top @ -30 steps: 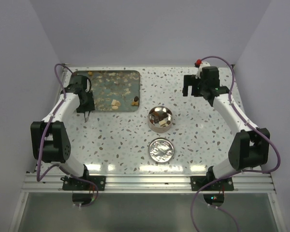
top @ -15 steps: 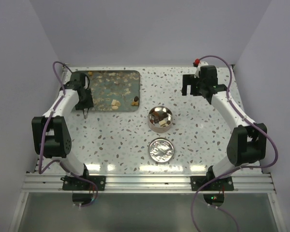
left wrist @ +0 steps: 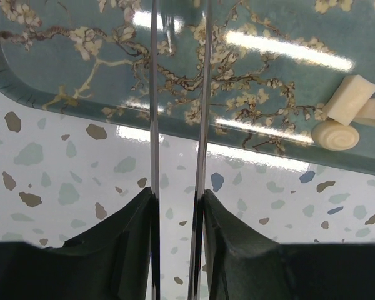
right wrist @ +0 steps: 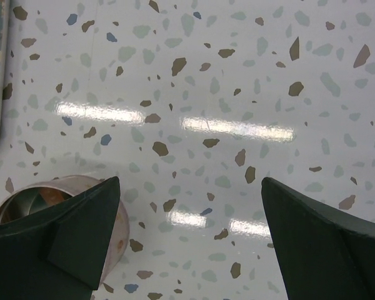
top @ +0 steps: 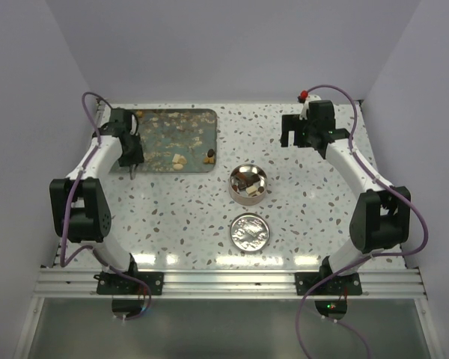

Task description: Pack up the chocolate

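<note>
Pale chocolate (top: pixel 179 160) and a dark piece (top: pixel 209 155) lie near the front edge of the flowered teal tray (top: pixel 165 134). The round metal tin (top: pixel 248 184) holds several dark and pale lumps. My left gripper (top: pixel 132 170) hangs over the tray's near-left corner. Its long thin metal blades (left wrist: pixel 178 94) stand a narrow gap apart with nothing between them. Three pale pieces (left wrist: pixel 350 99) lie on the tray (left wrist: pixel 62 56) well to the right of the blades. My right gripper (top: pixel 292 138) is wide open and empty (right wrist: pixel 190 187) at the far right, with the tin (right wrist: pixel 25 194) at its left.
The tin's round lid (top: pixel 250 232) lies flat on the speckled table in front of the tin. Printed tan blossoms are scattered over the tray. Purple walls close in the table on both sides and at the back.
My left gripper has drifted a little farther back and left along the tray's left front corner, and its blades have drawn closer together. The right arm has barely shifted.
</note>
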### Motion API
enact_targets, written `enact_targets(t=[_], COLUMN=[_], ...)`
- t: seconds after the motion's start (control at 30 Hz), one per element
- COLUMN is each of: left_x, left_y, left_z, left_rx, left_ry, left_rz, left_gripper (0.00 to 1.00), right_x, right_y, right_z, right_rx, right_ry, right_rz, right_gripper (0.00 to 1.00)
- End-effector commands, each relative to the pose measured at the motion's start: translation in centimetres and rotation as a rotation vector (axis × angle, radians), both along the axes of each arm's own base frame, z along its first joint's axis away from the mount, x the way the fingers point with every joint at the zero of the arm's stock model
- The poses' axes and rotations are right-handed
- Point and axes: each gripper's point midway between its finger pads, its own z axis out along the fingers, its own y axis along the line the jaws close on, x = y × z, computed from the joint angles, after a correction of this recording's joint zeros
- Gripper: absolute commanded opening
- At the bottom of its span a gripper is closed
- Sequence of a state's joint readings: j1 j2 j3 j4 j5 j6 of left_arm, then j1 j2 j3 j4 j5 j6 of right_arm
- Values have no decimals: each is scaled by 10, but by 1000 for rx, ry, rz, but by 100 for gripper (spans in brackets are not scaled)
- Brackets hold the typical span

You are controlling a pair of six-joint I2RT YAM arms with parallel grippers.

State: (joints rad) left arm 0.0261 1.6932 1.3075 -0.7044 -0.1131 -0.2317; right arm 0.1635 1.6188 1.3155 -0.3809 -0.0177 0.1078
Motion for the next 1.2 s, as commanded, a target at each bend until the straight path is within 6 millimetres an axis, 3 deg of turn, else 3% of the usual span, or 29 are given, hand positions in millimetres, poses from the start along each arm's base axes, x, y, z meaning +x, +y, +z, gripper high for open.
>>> enact_targets(t=[0.0,0.23,0.57,0.67,0.93,0.97,1.17], left_x=[18,24,10,7,-6,-8,-25], left_y=[-2,-9,-15,-28,-108,-123,-170], left_z=[25,57,62,63,58,60,73], left_rx=[-22,-46,-63,-87,-127,-143,-187], left_ry=[-73,-136,-144,-150,-137,-147,-168], left_rz=[-28,-70,-93,-131,-331,-361,-467], left_gripper=[27,25,26,26,26,26,26], right_x=[12,12,10,10,11,10,10], right_y=[3,3,5,5,4,4,3], right_z=[20,20,23,24,25,24,27], right_rx=[11,10,19,23,23,22,21], right_ry=[-56,-58,-62,-66,-66,-65,-70], right_rz=[8,7,12,14,8,8,6], right_gripper=[98,98,98,98,98,98,98])
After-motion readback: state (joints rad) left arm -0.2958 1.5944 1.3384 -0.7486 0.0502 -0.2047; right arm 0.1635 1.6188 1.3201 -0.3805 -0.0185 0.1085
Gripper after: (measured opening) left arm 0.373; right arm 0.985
